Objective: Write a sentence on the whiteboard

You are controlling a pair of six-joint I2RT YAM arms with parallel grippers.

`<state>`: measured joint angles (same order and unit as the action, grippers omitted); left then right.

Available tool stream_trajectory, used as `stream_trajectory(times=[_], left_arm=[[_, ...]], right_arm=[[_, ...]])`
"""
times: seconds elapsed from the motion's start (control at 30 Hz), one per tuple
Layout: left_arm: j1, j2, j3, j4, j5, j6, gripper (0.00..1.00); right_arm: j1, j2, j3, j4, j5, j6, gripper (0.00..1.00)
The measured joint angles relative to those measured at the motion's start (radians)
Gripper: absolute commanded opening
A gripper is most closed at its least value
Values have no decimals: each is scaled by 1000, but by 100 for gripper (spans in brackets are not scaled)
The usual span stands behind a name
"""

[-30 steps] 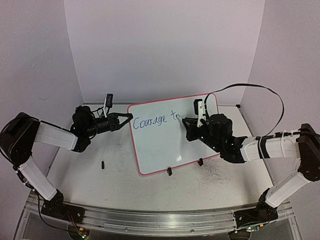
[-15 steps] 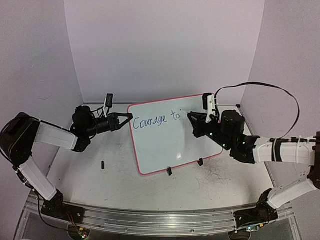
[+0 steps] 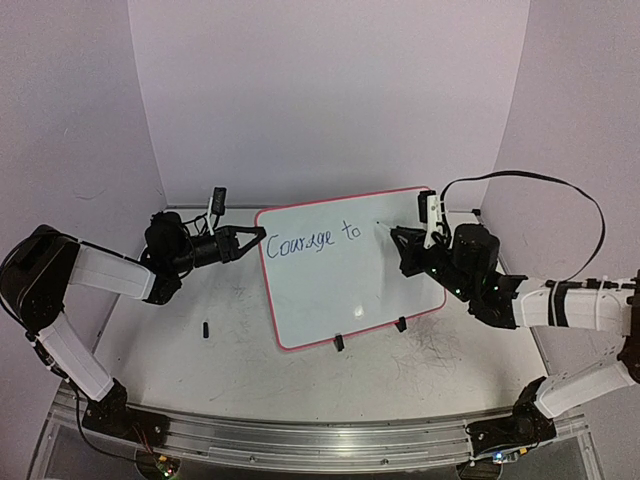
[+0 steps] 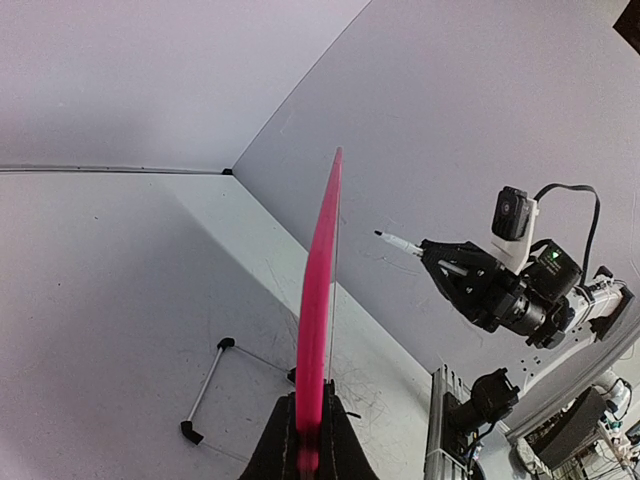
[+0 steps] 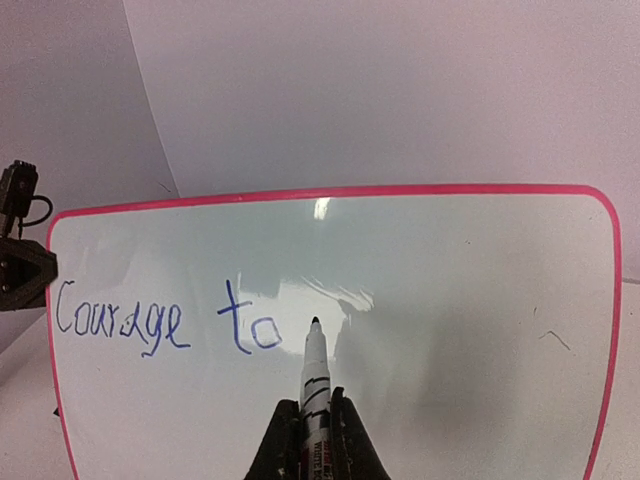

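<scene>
The whiteboard (image 3: pixel 340 290) stands tilted on the table, white with a pink rim. Its left edge is pinched in my left gripper (image 3: pixel 258 240), which is shut; the left wrist view shows the rim (image 4: pixel 320 300) edge-on between the jaws of that gripper (image 4: pixel 308 440). The sentence (image 5: pixel 160 320) reads "Courage to" in blue. My right gripper (image 5: pixel 315 425) is shut on a white marker (image 5: pixel 314 375). The marker's dark tip points at the board just right of the "o" and is held a little off the surface. From above, the right gripper (image 3: pixel 405 243) is at the board's upper right.
Two black clip feet (image 3: pixel 339 343) (image 3: pixel 401 324) hold the board's lower edge. A small black piece (image 3: pixel 205 329) lies on the scuffed tabletop (image 3: pixel 230 370) to the left. A thin bar with black ends (image 4: pixel 205 385) lies behind the board. Walls close in the back and both sides.
The "o" of "to" has been added. My right gripper has drawn back to the right with the marker, lifting off the board. The left gripper has not moved.
</scene>
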<state>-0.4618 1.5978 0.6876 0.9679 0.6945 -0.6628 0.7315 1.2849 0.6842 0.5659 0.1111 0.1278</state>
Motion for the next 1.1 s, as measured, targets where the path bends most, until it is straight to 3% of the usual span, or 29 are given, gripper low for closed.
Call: stream_trajectory(times=[1.1], left_arm=[[-11,-13,0,-23,-27,8,0]], right_arm=[[0,44,0,17,46,-3,0]])
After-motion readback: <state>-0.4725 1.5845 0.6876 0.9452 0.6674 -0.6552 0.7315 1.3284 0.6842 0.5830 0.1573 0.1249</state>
